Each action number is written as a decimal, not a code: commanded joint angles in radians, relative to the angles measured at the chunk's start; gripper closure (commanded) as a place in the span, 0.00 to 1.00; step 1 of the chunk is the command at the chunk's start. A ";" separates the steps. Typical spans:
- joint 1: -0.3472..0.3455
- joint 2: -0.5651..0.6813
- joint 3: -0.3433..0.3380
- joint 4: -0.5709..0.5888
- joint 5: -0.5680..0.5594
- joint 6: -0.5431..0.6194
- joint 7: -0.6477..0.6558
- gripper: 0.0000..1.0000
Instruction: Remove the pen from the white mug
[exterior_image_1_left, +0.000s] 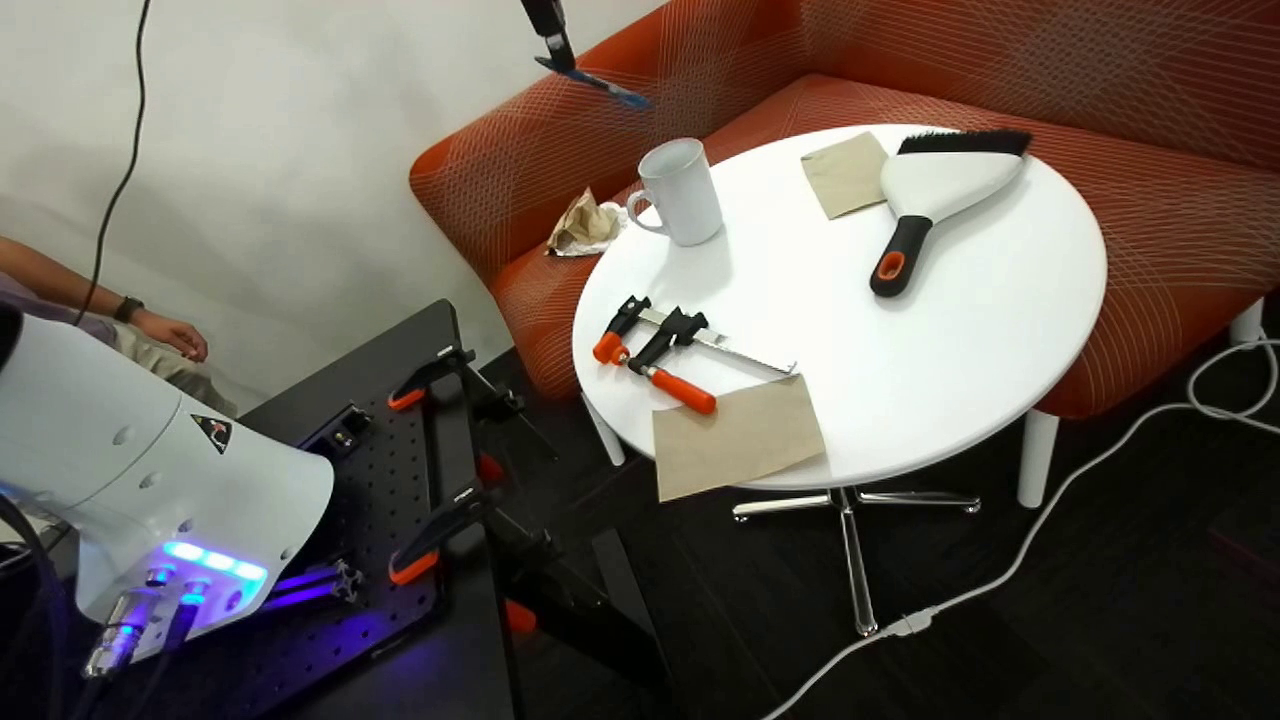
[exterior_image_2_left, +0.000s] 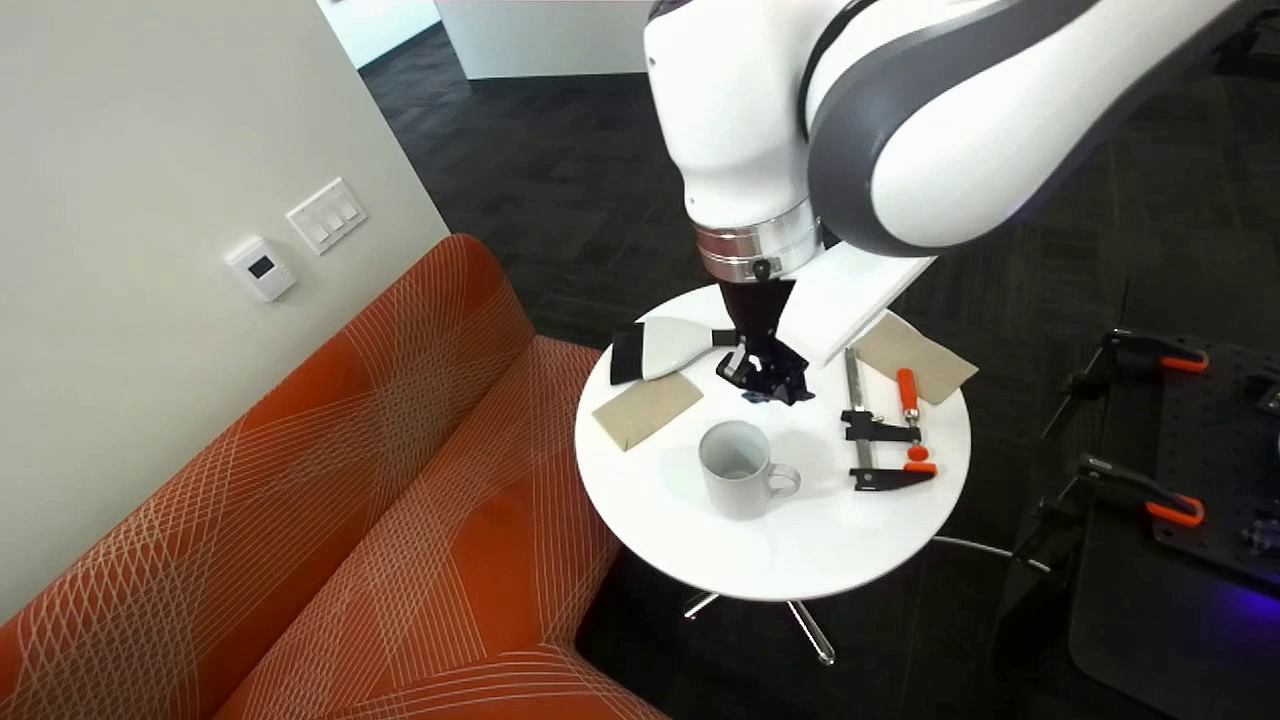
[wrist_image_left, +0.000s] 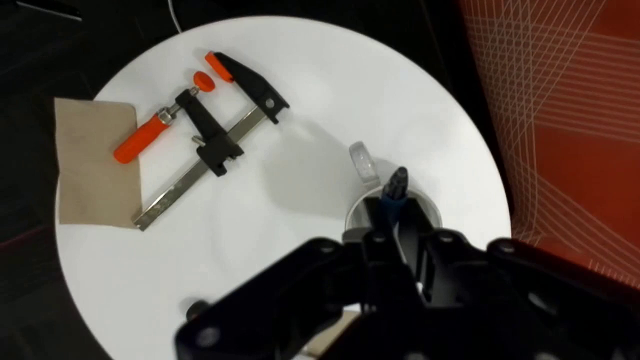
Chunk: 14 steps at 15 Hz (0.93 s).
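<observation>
The white mug stands upright on the round white table. It also shows in an exterior view, where its inside looks empty, and in the wrist view, partly hidden by my fingers. My gripper is shut on the blue and dark pen and holds it above the mug, apart from it. In the wrist view, the pen sticks out between my fingertips. In an exterior view my gripper hides most of the pen.
An orange-handled bar clamp lies on the table, its handle over a brown napkin. A white brush with black bristles lies beside another napkin. Crumpled paper and an orange sofa are beyond the table edge.
</observation>
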<state>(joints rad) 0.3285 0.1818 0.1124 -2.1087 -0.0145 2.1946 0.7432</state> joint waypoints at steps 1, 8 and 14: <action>-0.020 -0.039 -0.010 -0.083 -0.130 0.135 0.150 0.97; -0.091 0.071 -0.109 -0.081 -0.347 0.330 0.317 0.97; -0.135 0.254 -0.179 0.006 -0.312 0.429 0.245 0.97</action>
<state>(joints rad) 0.2061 0.3436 -0.0522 -2.1704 -0.3460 2.5906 1.0227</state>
